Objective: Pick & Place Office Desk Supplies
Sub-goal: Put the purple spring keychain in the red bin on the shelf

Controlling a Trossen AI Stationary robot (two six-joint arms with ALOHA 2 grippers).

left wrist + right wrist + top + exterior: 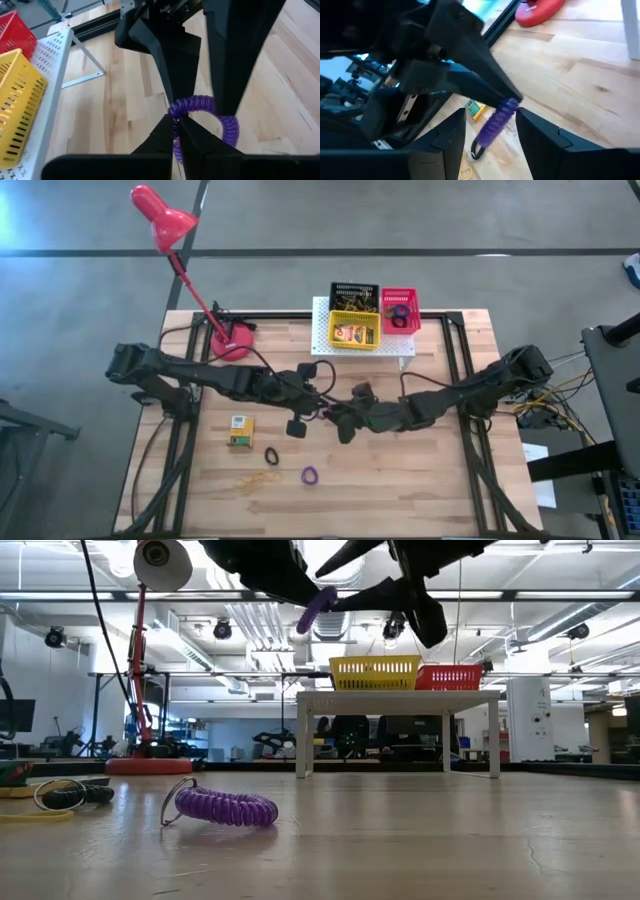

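Observation:
My left gripper (177,120) is shut on a purple coiled ring (202,106), held high over the table's middle (318,608). My right gripper (491,112) is open, with one finger on either side of that ring and apart from it. A second purple ring (310,475), a black ring (271,454), thin yellow rubber bands (258,478) and a yellow-green box (240,430) lie on the table toward its near side. Black (352,290), yellow (356,332) and red (400,310) trays stand on the white stand (322,340) at the far edge. My left gripper pinches one spot of the ring's coil (176,109) between its two fingertips. The fingers come slanting down from the table's left. The ring hangs below the tips (495,125), clear of the table.
A red desk lamp (163,220) stands with its base (232,338) at the far left of the table. The white stand on legs (398,700) takes up the far middle. Bare wood lies on the table's near right.

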